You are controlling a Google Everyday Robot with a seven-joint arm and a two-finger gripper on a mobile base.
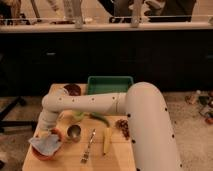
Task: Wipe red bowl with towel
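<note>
The red bowl (54, 151) sits at the front left of the wooden table (117, 159). A grey-blue towel (44, 143) lies crumpled in it and covers most of it, so only the bowl's rim shows. My white arm reaches across from the right, bends down at the left, and my gripper (46, 133) comes down onto the towel over the bowl. The towel and the wrist hide its tip.
A metal cup (74, 132) stands just right of the bowl. A fork (88, 147), a banana (106, 140) and a long green vegetable (100, 119) lie mid-table. A green tray (109, 84) and a dark bowl (73, 89) are at the back. A dark counter runs behind.
</note>
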